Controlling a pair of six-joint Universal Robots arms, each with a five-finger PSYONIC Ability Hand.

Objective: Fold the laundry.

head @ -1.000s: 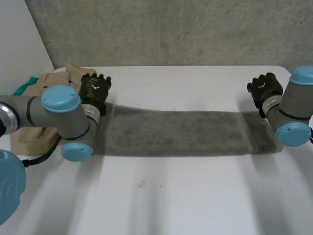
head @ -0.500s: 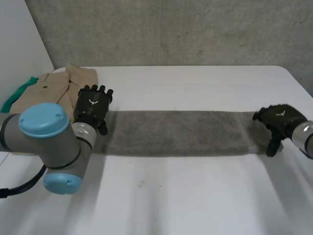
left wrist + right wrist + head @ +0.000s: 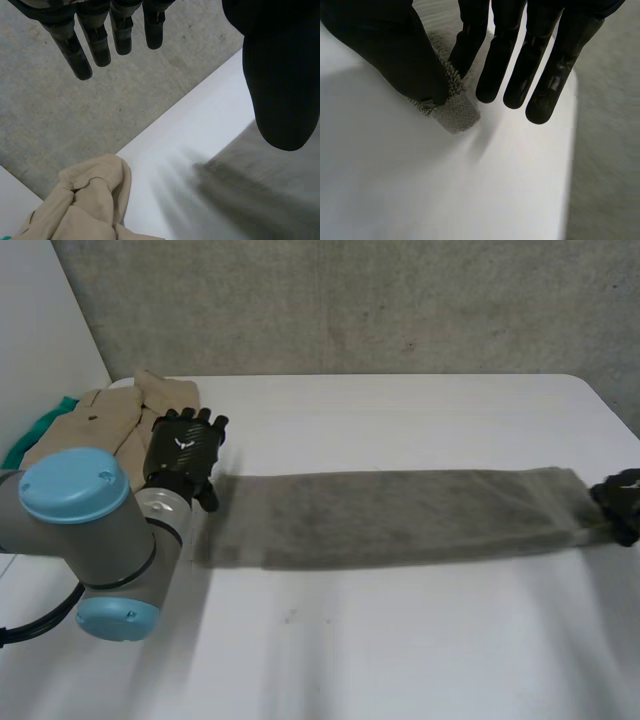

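Black thumb and nearest finger of the right hand close on a corner of the grey towel, and the looped pile bunches up between them. Its other fingers hang straight just past that corner, over the bare white table.

In the head view this hand sits at the very end of the towel. The towel stretches away from it as a long, narrow strip folded lengthwise, lying flat on the table and reaching across to the left hand. The cloth is a dull grey-brown with a nappy surface. Its edge on the robot's side steps slightly near the left hand's end, where the layers do not quite match.

The left hand is open and holds nothing, its fingers straight and a little spread, the thumb well apart from them. It sits at the far corner of that end. In its wrist view the towel lies below the thumb, and the palm is held clear above it.

Beyond this hand's fingertips a crumpled beige garment lies on the table, near the towel but apart from it. A scrap of green cloth shows past the garment.
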